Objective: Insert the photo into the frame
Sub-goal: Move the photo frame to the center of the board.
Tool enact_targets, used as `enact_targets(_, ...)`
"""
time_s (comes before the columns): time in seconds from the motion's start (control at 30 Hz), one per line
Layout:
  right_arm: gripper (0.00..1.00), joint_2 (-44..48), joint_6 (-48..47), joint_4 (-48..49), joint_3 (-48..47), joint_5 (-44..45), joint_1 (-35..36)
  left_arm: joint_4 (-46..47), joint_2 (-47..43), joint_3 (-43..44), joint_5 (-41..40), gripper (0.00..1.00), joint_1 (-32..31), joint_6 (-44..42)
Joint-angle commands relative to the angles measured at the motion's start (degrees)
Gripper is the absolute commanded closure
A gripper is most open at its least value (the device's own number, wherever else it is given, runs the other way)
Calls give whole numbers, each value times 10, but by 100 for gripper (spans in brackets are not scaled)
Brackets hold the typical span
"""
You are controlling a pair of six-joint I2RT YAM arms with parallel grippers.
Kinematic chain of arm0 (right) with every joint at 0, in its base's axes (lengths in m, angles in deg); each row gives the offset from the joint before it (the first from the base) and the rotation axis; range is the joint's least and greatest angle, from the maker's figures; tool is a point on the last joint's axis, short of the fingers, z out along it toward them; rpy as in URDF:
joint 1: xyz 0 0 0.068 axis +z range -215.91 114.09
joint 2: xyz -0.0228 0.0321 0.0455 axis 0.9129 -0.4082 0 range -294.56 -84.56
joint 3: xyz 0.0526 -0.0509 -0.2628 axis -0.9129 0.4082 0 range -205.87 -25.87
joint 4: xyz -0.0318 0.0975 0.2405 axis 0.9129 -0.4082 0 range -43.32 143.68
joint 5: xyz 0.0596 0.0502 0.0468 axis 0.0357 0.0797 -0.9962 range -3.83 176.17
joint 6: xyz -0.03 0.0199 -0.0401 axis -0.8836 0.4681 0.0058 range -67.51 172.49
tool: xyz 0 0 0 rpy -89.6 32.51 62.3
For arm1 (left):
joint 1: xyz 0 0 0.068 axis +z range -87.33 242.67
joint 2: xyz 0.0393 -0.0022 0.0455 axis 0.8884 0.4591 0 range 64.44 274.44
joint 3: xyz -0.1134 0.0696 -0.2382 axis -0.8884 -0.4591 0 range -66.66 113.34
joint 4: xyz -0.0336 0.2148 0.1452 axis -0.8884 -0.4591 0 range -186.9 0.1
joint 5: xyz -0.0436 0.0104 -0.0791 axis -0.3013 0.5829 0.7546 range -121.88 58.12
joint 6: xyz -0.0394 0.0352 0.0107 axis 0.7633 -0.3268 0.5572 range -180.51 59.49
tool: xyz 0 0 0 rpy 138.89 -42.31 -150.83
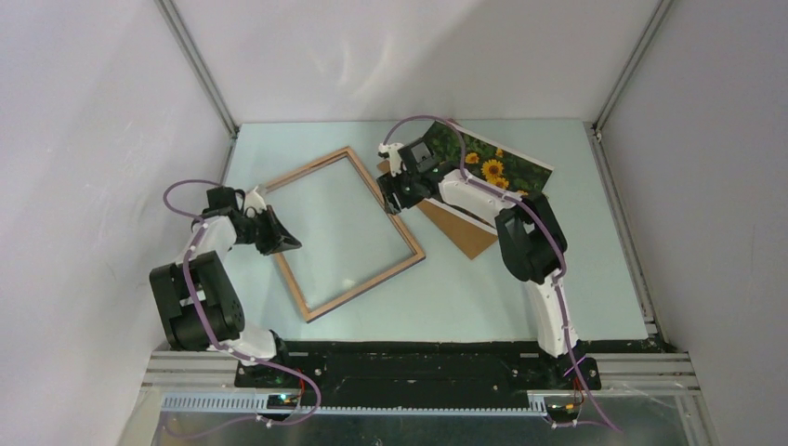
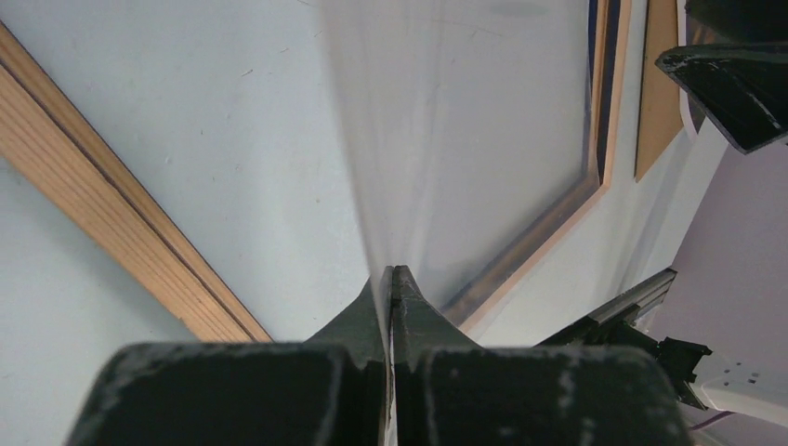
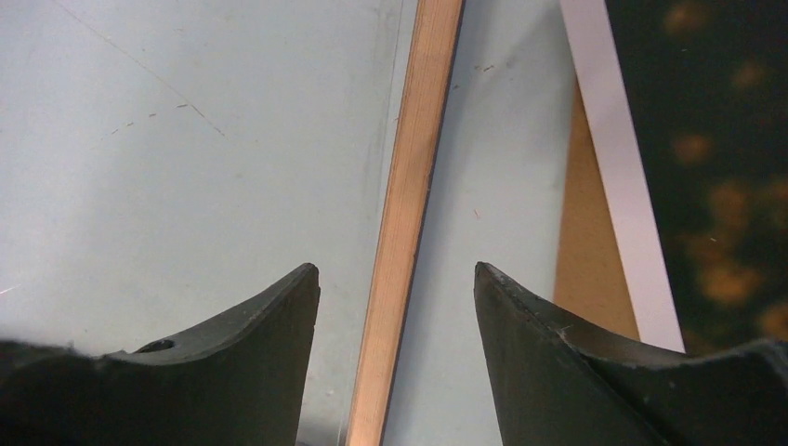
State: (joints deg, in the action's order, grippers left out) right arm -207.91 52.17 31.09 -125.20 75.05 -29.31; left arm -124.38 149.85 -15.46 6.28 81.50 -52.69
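The frame (image 1: 364, 284) lies light-wood face up on the table, turned at an angle. My left gripper (image 1: 283, 243) is at its left rail (image 2: 111, 232). In the left wrist view its jaws (image 2: 392, 271) are shut on the thin edge of the clear pane (image 2: 446, 139), which rises from between them. My right gripper (image 1: 395, 195) is open and straddles the right rail (image 3: 409, 186), a gap on each side of the wood (image 3: 395, 269). The sunflower photo (image 1: 502, 167) lies picture up at the back right, partly under the right arm, and shows blurred in the right wrist view (image 3: 715, 139).
A plain brown backing board (image 1: 465, 232) lies beneath the photo, next to the frame's right rail, and its edge shows in both wrist views (image 3: 585, 260) (image 2: 662, 84). White walls with metal posts (image 1: 200, 65) enclose the table on three sides.
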Motion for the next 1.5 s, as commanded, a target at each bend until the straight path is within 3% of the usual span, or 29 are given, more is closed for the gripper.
enact_targets(0.0,35,-31,19,-17,-50,-15,-1,5,-7,-4,-15,100,8,-30)
enact_targets(0.3,43,-83,17,-50,-103,-11,-4,5,-21,-8,1,100,7,-43)
enact_targets(0.6,55,-92,15,-63,-97,-6,-3,5,-64,-7,23,100,8,-62)
enact_targets(0.77,74,-87,19,-74,-87,-3,-7,-2,-71,0,36,100,8,-66)
enact_targets(0.97,92,-45,25,-60,-13,-6,-14,-10,-67,4,53,100,7,-77)
enact_targets(1.07,96,-10,30,-42,33,-4,-15,-12,-51,5,79,100,6,-95)
enact_targets(1.47,100,111,75,8,208,2,-21,-22,-4,12,175,100,1,-125)
